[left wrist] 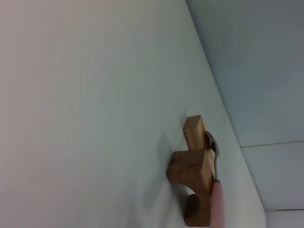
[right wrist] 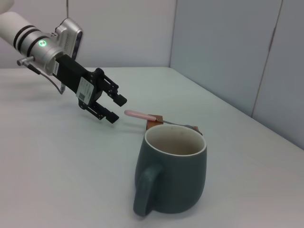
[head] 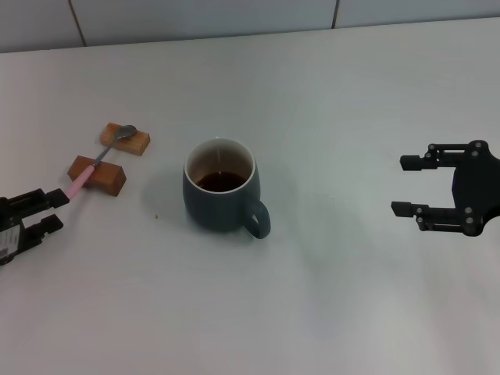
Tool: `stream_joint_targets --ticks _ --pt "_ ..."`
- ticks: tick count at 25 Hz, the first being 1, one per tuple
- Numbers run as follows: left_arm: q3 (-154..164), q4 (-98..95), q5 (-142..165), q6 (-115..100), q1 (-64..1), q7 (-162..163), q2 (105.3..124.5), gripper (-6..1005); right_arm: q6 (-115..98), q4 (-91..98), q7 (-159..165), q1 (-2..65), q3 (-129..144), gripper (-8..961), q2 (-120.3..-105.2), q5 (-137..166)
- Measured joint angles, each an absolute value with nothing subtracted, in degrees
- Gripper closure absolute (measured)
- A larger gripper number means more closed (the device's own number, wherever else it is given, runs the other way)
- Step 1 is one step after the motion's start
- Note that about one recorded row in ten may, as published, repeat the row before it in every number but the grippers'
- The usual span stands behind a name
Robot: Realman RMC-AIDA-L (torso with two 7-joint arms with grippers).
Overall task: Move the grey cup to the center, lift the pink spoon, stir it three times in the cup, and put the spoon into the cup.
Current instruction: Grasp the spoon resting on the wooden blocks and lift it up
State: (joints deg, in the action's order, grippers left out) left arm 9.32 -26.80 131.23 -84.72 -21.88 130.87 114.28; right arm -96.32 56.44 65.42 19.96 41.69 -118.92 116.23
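Head view: left end effector open, near pink spoon handle.

A broad white table fills nearly the whole head view, its matte top smooth and evenly lit, with only soft, faint shadows on it. Along the top edge of that frame runs a pale grey wall split into panels by thin dark seams. In the right wrist view the wall turns a corner at upper centre, and a paler panel at right carries another vertical seam. The light is cool, diffuse, with no hard glare anywhere.
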Motion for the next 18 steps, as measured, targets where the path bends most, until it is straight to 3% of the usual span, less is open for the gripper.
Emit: stream_joint_targets --ticks 18 --pt "9.31 -26.03 130.48 -82.78 -23.29 130.84 114.87 431 -96.7 56.42 65.42 19.92 41.22 302 -118.92 116.19"
